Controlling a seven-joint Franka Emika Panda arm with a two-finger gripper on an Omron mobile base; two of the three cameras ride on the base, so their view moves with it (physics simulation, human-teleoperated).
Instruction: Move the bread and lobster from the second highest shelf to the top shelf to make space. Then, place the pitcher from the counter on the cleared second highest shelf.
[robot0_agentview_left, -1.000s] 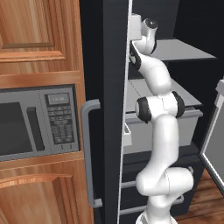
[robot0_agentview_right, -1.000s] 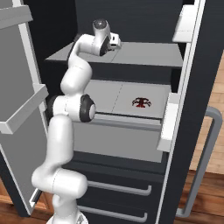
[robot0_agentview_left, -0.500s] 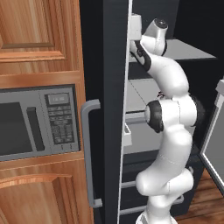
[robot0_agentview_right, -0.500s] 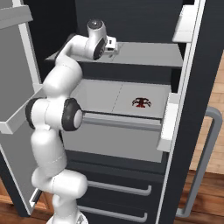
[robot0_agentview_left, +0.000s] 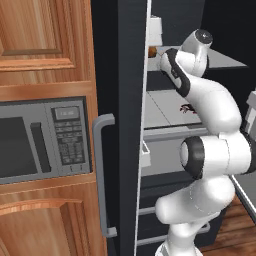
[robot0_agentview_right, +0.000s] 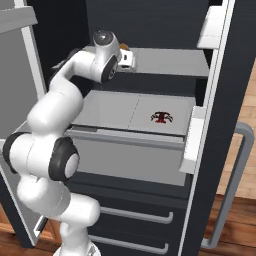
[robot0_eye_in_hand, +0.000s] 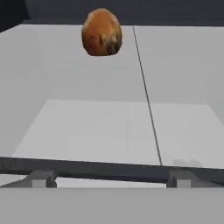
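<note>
- The pincer (robot0_eye_in_hand: 109, 177) is open: in the hand view its two small grey finger tips (robot0_eye_in_hand: 41, 178) stand wide apart at the bottom, and nothing is between them.
- The bread (robot0_eye_in_hand: 102, 33), a round orange-brown lump with a darker crust, lies ahead of the pincer and a little to the left of its middle line, well apart from the tips and not touching them.
- In the right base view the bread (robot0_agentview_right: 123, 50) shows as a small orange spot just beyond the hand, a little left of the middle of the top shelf (robot0_agentview_right: 170, 62).
- In the left base view the bread (robot0_agentview_left: 152, 51) peeks out beside the edge of the fridge door (robot0_agentview_left: 122, 125), just past the hand.
- The top shelf (robot0_eye_in_hand: 87, 127) is a plain light grey panel; in the hand view it spreads under and in front of the pincer, and a thin dark line runs across it just to the right of the bread.
- The lobster (robot0_agentview_right: 162, 117), a flat dark red figure with thin splayed legs, lies on the second highest shelf (robot0_agentview_right: 110, 110), below the pincer and off to its right side, well apart from it.
- In the left base view a small part of the lobster (robot0_agentview_left: 187, 108) shows beside the white arm (robot0_agentview_left: 210, 100), lower than the hand.
- The arm (robot0_agentview_right: 55, 115) rises in front of the open fridge and bends so that the hand reaches to the level of the top shelf.
- A microwave (robot0_agentview_left: 40, 137) sits in the wooden cabinets (robot0_agentview_left: 45, 45), far to the left of the pincer and lower than it.
</note>
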